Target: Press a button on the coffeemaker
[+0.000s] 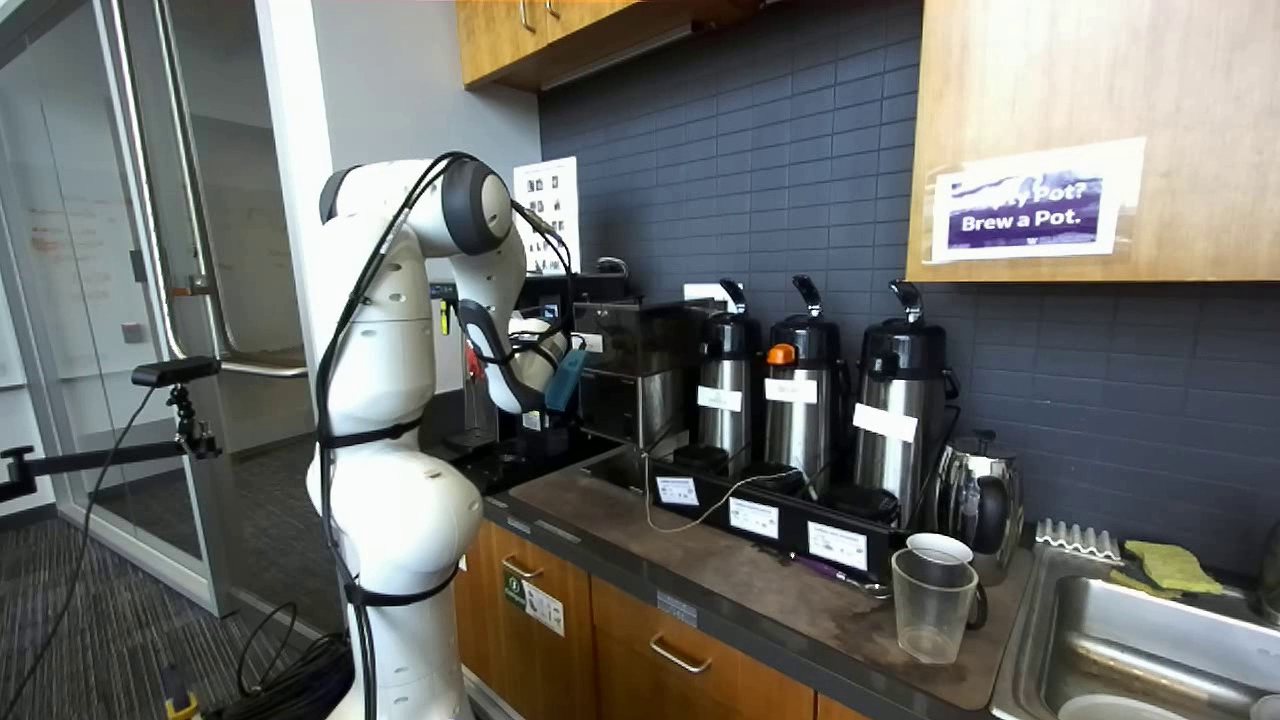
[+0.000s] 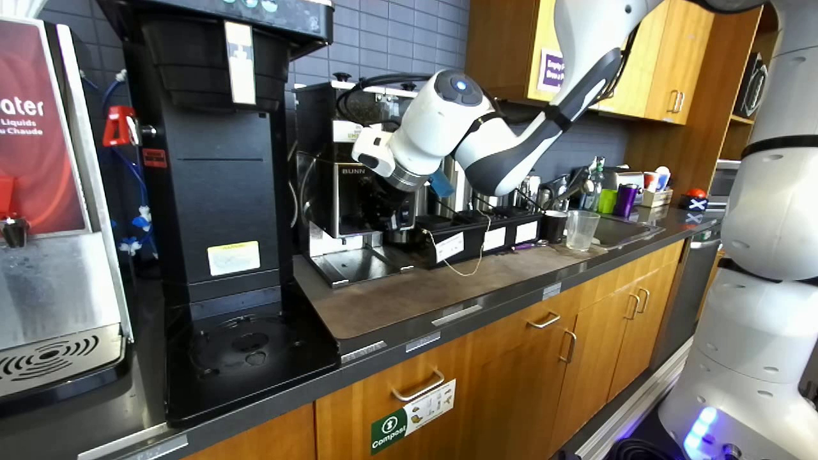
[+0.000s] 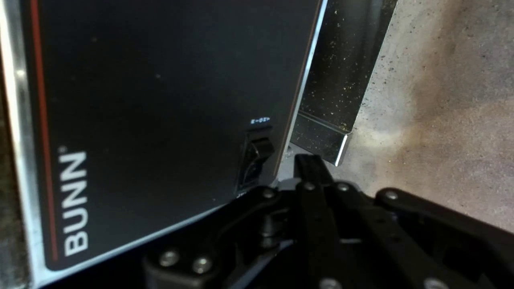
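Note:
The coffeemaker (image 1: 640,335) is a black boxy machine standing beside the pump pots. In an exterior view its black front panel (image 2: 353,207) is marked BUNN. In the wrist view that panel (image 3: 160,100) fills the left, with a black rocker switch (image 3: 255,162) near one edge. My gripper (image 2: 386,211) is in front of the panel and hides its lower part there. In the wrist view the fingertips (image 3: 309,162) are together and empty, beside the switch and past the panel's edge. I cannot tell how far off the panel they are. The arm hides the gripper in an exterior view.
A tall black brewing machine (image 2: 220,191) and a red-fronted hot water dispenser (image 2: 48,140) stand along the counter. Several pump pots (image 1: 800,415) sit in a black rack (image 1: 780,520) beside the coffeemaker. A thin cable (image 1: 650,510) hangs over the counter. A clear cup (image 1: 930,620) stands near the sink (image 1: 1050,640).

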Motion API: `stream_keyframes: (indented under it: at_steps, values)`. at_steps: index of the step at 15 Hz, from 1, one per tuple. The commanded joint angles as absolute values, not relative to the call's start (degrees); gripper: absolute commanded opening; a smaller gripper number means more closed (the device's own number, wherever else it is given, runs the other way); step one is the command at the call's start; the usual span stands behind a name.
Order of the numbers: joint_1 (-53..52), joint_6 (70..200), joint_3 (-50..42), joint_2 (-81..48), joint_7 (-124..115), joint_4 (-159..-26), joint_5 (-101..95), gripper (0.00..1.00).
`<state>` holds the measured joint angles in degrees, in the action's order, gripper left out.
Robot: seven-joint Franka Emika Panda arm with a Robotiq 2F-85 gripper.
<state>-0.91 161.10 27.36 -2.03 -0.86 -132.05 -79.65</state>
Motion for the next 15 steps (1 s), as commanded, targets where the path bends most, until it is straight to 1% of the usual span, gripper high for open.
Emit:
stream_keyframes:
  at_steps: [1, 15]
  values:
    - [-1.03, 160.71, 27.64, 0.53, 0.29, -133.01, -79.39, 0.0]
    - [-0.73, 161.98, 27.43, -0.61, -0.84, -130.92, -82.5, 0.0]
